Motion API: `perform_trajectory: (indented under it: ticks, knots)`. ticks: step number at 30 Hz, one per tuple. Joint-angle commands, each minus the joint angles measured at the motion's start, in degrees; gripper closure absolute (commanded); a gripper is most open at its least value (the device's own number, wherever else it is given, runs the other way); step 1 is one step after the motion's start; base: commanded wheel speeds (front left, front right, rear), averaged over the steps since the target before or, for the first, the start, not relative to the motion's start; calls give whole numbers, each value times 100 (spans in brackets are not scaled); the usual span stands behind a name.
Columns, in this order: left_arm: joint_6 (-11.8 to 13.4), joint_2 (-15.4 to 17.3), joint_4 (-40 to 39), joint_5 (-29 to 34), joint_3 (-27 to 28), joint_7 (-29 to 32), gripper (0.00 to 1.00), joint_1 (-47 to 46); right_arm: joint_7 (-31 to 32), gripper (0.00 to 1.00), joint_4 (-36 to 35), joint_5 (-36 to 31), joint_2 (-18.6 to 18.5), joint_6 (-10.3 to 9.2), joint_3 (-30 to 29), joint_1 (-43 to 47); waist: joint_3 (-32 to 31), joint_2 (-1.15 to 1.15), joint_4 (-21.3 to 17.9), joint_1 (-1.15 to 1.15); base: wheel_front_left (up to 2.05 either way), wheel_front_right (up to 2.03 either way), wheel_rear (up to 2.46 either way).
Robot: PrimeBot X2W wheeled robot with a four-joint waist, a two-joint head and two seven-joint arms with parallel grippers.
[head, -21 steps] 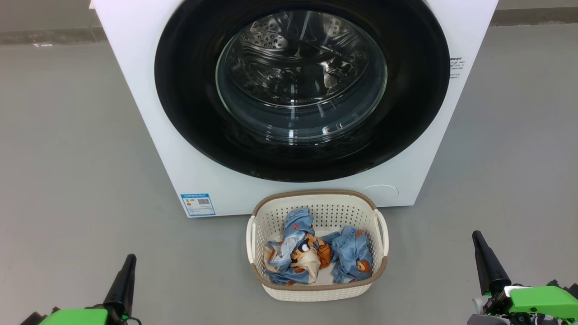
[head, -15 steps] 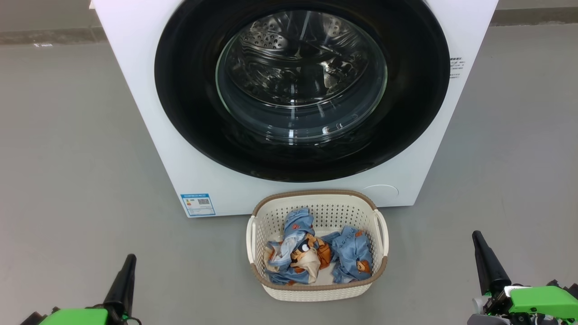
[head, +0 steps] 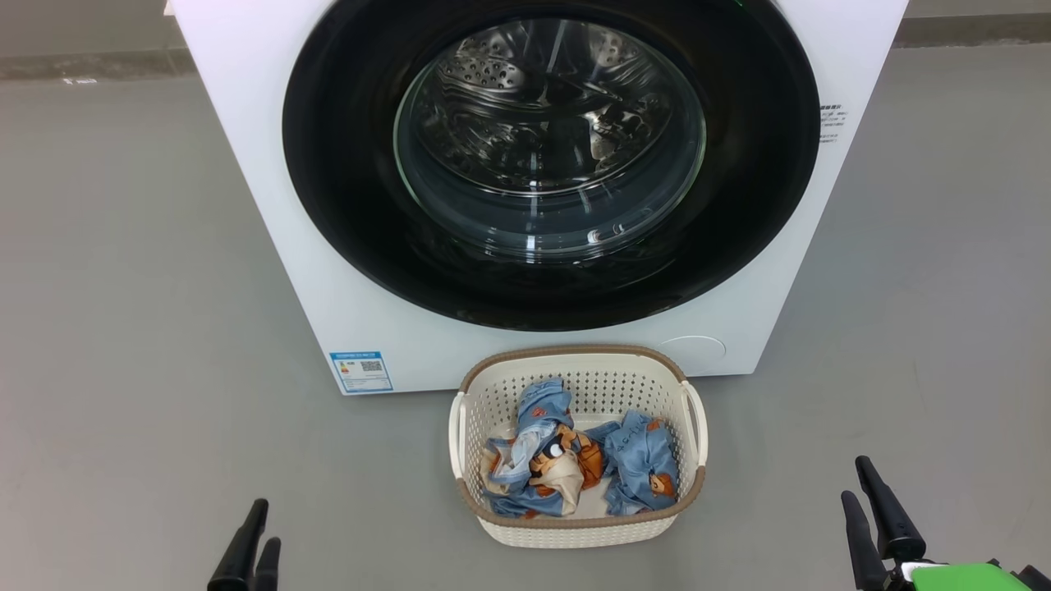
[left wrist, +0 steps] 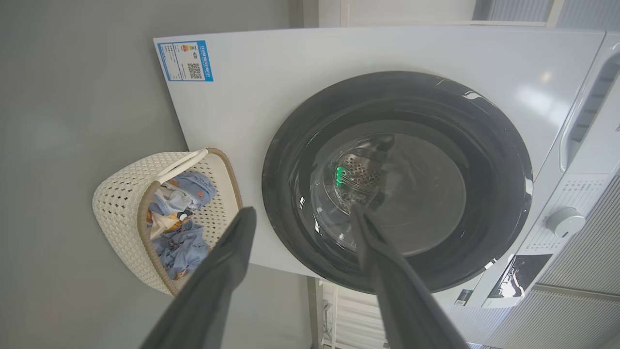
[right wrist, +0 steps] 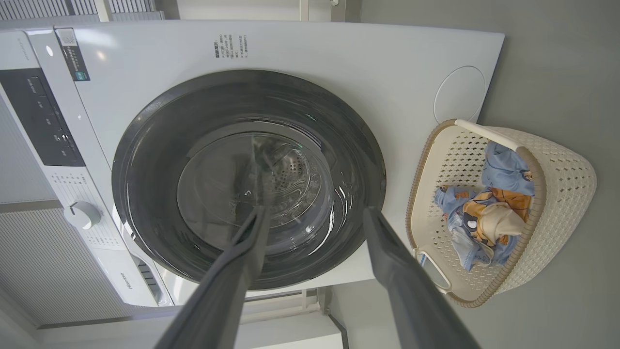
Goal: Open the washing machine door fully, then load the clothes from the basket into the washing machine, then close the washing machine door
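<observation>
The left gripper [head: 264,525] and right gripper [head: 854,478] have been lowered and turned, fingers parted, nothing held. Ahead, the door [head: 328,164] is shut. The clothes [head: 566,460] lie in the basket [head: 575,355] between them, so opening is judged unstarted.

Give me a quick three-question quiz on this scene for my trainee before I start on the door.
1. True or false: the washing machine door is shut.
2. Where are the clothes? A. in the drum B. in the basket C. on the floor
3. Fill in: the left gripper and right gripper are both ___ and hold nothing.
Key: 1 true; 2 B; 3 open.
</observation>
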Motion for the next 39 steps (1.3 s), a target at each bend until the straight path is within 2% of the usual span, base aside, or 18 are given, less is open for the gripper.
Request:
perform_trajectory:
  ticks: [1,9,22,39]
  knots:
    - [-5,103,-186,130,-1,-69,0,-158,-60,0,-169,-105,-57,1,55,-113,7,0,5,-1,0,0,0]
    - [-6,137,-277,348,-47,-188,0,-169,-179,0,-198,-356,-84,1,96,-138,16,0,17,-3,0,0,0]
    - [-8,166,-453,1136,-103,-411,0,-177,-398,0,-337,-1014,-144,2,210,-199,16,0,44,-3,0,0,0]
    - [-11,228,-587,2417,-240,-701,0,-169,-682,0,-297,-2532,-282,3,477,-228,22,0,97,-3,0,0,0]
